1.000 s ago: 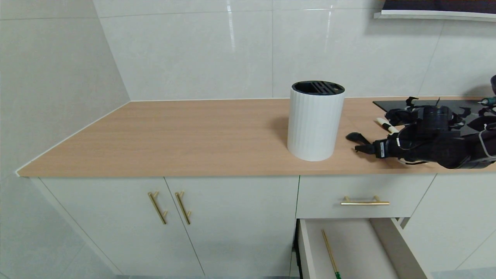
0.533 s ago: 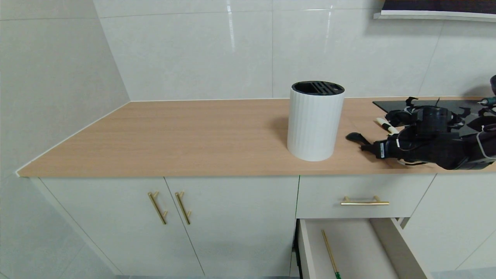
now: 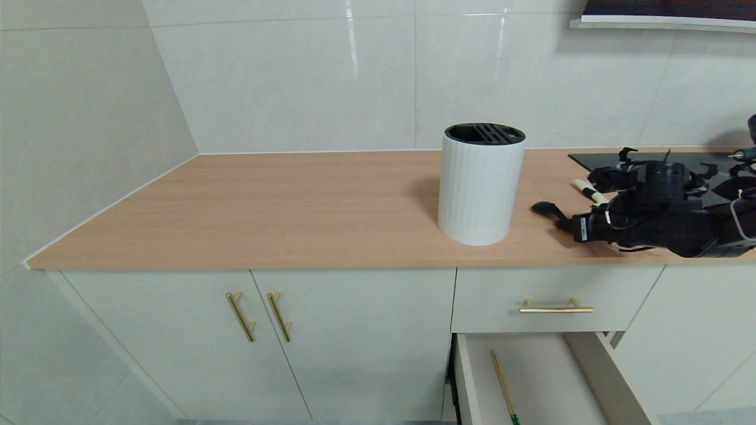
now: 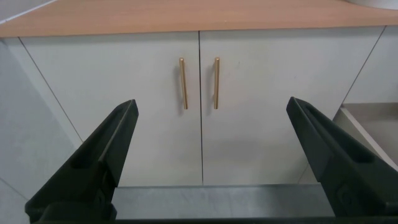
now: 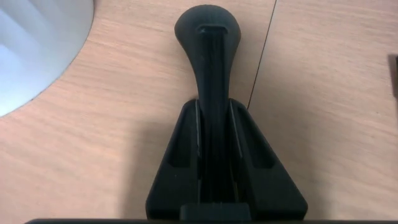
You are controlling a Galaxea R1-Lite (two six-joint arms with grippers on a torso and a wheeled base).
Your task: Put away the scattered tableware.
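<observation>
A black utensil handle [image 3: 542, 207] with a rounded end sticks out toward the white ribbed holder [image 3: 481, 184], low over the wooden counter. My right gripper [image 3: 568, 224] is shut on it; in the right wrist view the handle [image 5: 208, 43] runs between the closed fingers [image 5: 186, 149], and its other end is hidden. The holder's wall [image 5: 37, 43] lies just beside the handle tip. A cream-handled utensil [image 3: 589, 191] lies behind the gripper. My left gripper [image 4: 211, 162] hangs open and empty in front of the cabinet doors.
A black cooktop [image 3: 596, 159] is set in the counter at the right. Below it an open drawer [image 3: 469, 378] holds a chopstick [image 3: 502, 383]. Two gold door handles [image 4: 199, 84] face the left gripper. Bare counter [image 3: 266, 206] stretches left of the holder.
My right gripper has closed on the black handle. Nothing else moved.
</observation>
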